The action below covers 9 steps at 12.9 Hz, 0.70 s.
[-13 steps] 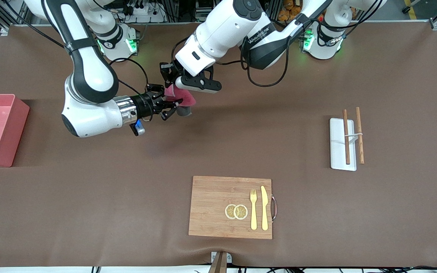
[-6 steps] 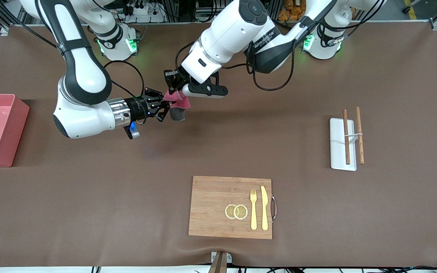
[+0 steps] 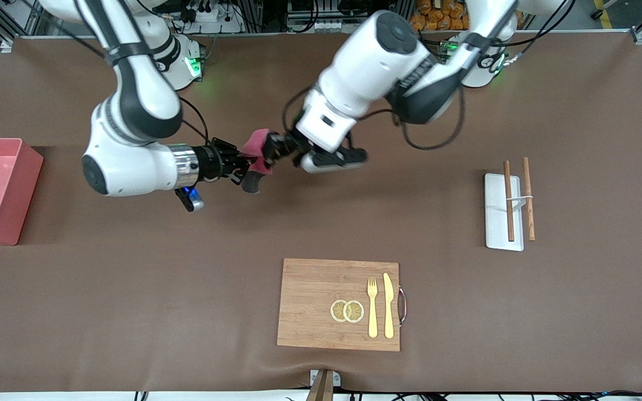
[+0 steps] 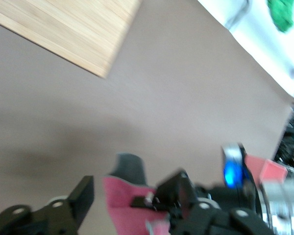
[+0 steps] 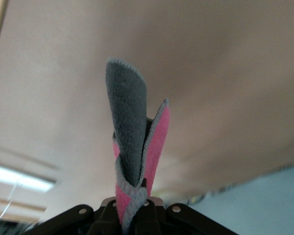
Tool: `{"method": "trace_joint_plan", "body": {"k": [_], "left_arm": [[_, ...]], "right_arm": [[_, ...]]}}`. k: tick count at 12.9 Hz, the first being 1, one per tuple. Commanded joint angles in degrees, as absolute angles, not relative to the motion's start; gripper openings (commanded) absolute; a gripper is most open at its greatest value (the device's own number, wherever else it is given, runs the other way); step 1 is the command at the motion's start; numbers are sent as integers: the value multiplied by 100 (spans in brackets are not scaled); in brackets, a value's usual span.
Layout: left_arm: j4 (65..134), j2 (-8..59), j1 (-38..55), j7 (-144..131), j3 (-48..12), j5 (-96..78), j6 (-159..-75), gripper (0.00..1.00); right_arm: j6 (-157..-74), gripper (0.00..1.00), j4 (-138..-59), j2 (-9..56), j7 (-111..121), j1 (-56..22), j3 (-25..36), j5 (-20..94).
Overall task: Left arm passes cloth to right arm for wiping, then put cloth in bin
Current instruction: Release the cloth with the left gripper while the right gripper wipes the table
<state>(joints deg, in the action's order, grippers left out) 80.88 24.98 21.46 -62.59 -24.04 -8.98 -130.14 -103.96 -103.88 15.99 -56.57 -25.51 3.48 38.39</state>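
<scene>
Above the counter (image 3: 466,312), toward the right arm's end, the right gripper (image 3: 238,166) grasps the cloth (image 3: 255,151), while the left gripper (image 3: 274,148) beside it is released.

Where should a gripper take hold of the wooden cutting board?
By the metal loop handle on the cutting board's edge toward the left arm's end, from above, fingers across the loop. The board lies flat and looks too wide to pinch.

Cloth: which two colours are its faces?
The cloth is magenta-pink on one face, dark grey on the other; clearest in the right wrist view.
</scene>
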Motion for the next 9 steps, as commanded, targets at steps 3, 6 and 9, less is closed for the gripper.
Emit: {"method": "trace_joint_plan", "body": {"k": [3, 6, 9], "left_arm": [[8104, 2233, 899, -6285, -2434, -249, -11534, 100], [8104, 2233, 511, -6065, -2426, 429, -10777, 100], [8104, 2145, -68, -5523, -2443, 826, -10469, 100]], "right_arm": [[-11240, 0, -10397, 1801, -5651, -3032, 369, 2567], [-11417, 0, -10432, 2012, -5643, -2971, 369, 2015], [-11644, 0, -10800, 2127, -5301, -2708, 387, 1171]]}}
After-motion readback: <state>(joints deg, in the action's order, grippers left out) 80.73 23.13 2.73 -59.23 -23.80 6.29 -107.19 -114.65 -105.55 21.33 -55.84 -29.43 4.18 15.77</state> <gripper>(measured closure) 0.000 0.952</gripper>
